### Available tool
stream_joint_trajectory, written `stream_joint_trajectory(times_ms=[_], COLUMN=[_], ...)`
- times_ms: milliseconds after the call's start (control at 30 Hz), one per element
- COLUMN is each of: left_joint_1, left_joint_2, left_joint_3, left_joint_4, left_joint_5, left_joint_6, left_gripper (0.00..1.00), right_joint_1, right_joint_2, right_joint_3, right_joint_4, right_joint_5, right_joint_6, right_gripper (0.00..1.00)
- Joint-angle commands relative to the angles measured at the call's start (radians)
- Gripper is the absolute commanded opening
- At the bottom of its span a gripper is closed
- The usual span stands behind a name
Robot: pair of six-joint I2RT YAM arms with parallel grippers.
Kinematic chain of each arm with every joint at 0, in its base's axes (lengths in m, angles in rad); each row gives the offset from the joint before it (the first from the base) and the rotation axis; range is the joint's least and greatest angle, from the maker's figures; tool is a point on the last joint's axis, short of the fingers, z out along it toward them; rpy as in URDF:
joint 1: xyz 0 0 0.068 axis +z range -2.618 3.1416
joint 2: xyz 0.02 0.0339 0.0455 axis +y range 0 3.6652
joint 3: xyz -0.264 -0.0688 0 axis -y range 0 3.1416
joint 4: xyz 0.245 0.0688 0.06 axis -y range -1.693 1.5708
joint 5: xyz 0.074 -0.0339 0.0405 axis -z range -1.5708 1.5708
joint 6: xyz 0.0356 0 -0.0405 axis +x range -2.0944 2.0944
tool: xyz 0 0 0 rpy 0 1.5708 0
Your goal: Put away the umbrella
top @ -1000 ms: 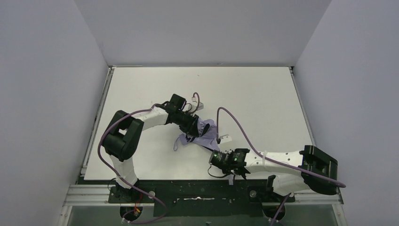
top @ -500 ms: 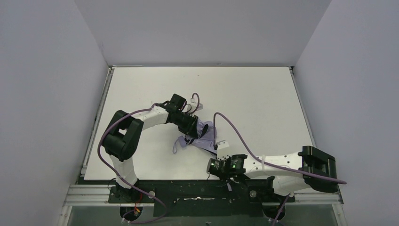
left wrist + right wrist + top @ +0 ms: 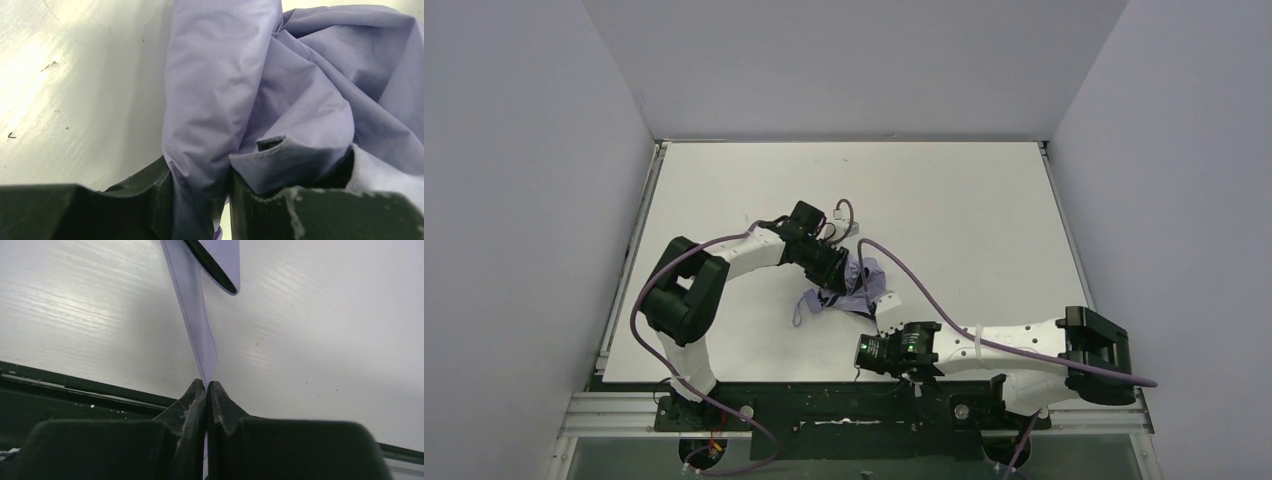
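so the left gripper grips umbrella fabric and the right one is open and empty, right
Not quite: the right gripper is shut on a thin strip of the umbrella, as the right wrist view shows. The rest stands.

The whole table (image 3: 984, 200) is viewed from a fixed point high above and behind its near edge, from well back, facing down and forward. The left wrist view is taken very close behind the left gripper (image 3: 200, 175), along its fingers, and is filled by the umbrella (image 3: 260, 75) and a patch of tabletop. The right wrist view is taken low along the right gripper (image 3: 206, 385), across the tabletop, with a dark rail (image 3: 75, 385) at lower left. Umbrella and tabletop are shared by all three views.
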Motion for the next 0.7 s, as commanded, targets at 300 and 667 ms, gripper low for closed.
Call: stream_joint_trajectory(times_ms=[300, 667], left_joint_1=[0.019, -0.058], left_joint_2=[0.005, -0.018], left_joint_3=[-0.012, -0.024], left_joint_4=[0.049, 0.034], left_joint_5=[-0.284, -0.351], left_joint_6=[0.038, 0.105], left_gripper=[0.0, 0.0], right_joint_1=[0.103, 0.101], right_joint_2=[0.134, -0.313], right_joint_3=[0.072, 0.093], right_joint_4=[-0.286, -0.203], right_joint_5=[0.036, 0.195], right_joint_6=[0.067, 0.086], right_gripper=[0.23, 0.52])
